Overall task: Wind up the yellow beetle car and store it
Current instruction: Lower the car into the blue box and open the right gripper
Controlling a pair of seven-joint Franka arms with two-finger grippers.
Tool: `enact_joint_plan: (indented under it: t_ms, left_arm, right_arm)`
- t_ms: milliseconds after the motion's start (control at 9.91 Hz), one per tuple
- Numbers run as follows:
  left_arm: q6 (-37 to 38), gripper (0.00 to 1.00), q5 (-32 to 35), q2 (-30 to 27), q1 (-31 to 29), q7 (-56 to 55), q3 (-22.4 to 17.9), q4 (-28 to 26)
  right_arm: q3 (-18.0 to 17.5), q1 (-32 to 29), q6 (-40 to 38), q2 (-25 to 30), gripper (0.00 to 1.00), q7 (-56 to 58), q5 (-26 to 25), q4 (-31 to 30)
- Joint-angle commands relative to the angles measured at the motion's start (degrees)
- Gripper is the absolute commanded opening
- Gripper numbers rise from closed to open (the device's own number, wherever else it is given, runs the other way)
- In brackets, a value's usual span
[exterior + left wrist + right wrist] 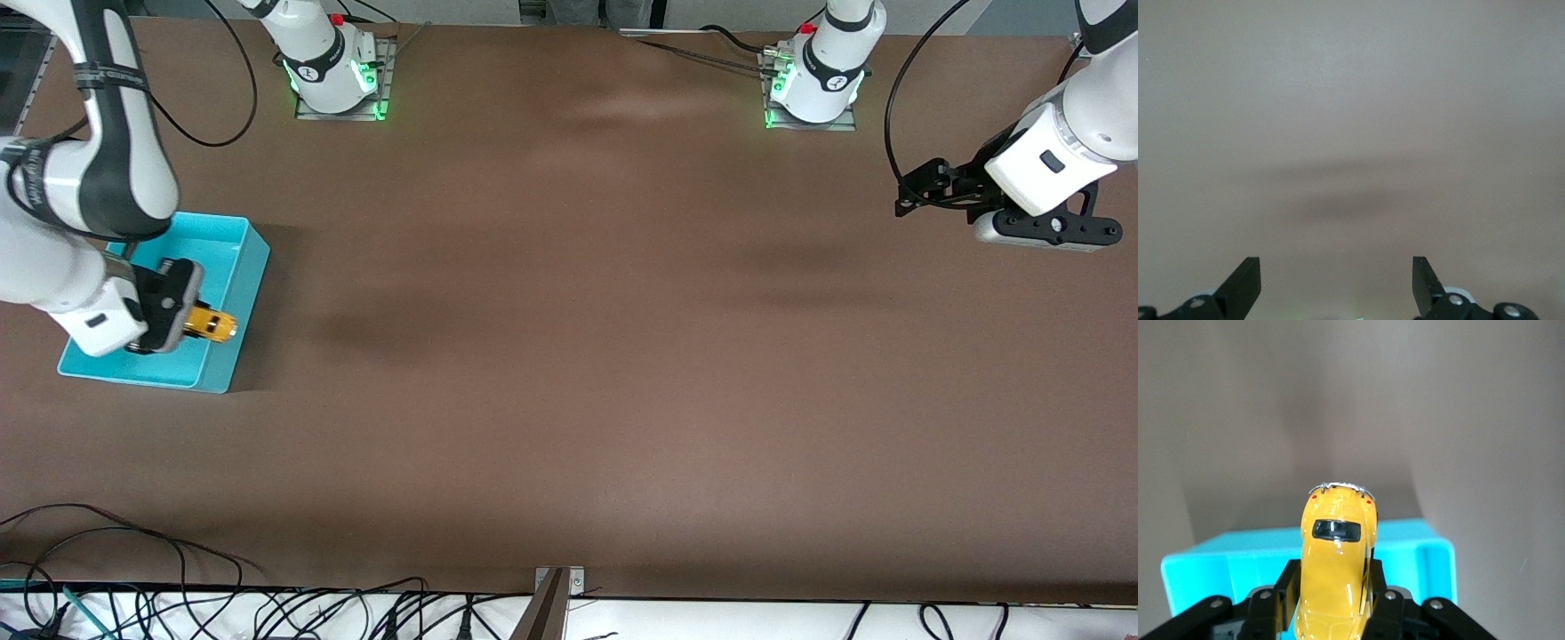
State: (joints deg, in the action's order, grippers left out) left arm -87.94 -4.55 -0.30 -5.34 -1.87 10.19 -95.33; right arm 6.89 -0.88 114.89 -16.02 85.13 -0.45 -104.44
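At the frame's left edge, the right gripper (182, 311) clamps the glossy, rounded yellow beetle car (210, 325) over the rectangular turquoise bin (233, 311). At upper right, the left gripper (911, 189) waits spread wide above the matte brown table (578, 356).

You see a yellow beetle car (1335, 587) with dark windows, a silver bumper and small red tail lights, clamped in the black right gripper (1331, 603). Your bin (233, 267) is plain turquoise, the surface (622, 356) a flat brown, and the left gripper (1337, 283) black too.
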Motion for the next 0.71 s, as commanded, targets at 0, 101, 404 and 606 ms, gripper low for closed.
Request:
enact_joint_plan:
  t_ms: [0, 101, 404, 606]
  left_arm:
    - [1.4, 1.00, 1.1, 2.0, -0.1, -0.5, -0.1, 3.6]
    - [1.4, 1.00, 2.2, 2.6, 0.0, -0.4, -0.1, 4.2]
    - [1.4, 1.00, 2.6, 2.6, -0.2, -0.7, 0.0, 4.2]
    - [1.4, 1.00, 2.6, 2.6, -0.2, -0.6, -0.1, 4.2]
  right_arm:
    - [4.6, 0.0, 6.4, 1.3, 0.00, 6.8, 0.9, -7.8]
    - [6.9, -0.1, 12.7, 1.2, 0.00, 9.8, 0.9, -12.0]
    - [10.3, -1.0, 26.1, 0.5, 0.00, 15.7, 1.1, -21.2]
    - [10.3, -1.7, 28.4, -1.1, 0.00, 16.4, 1.4, -23.3]
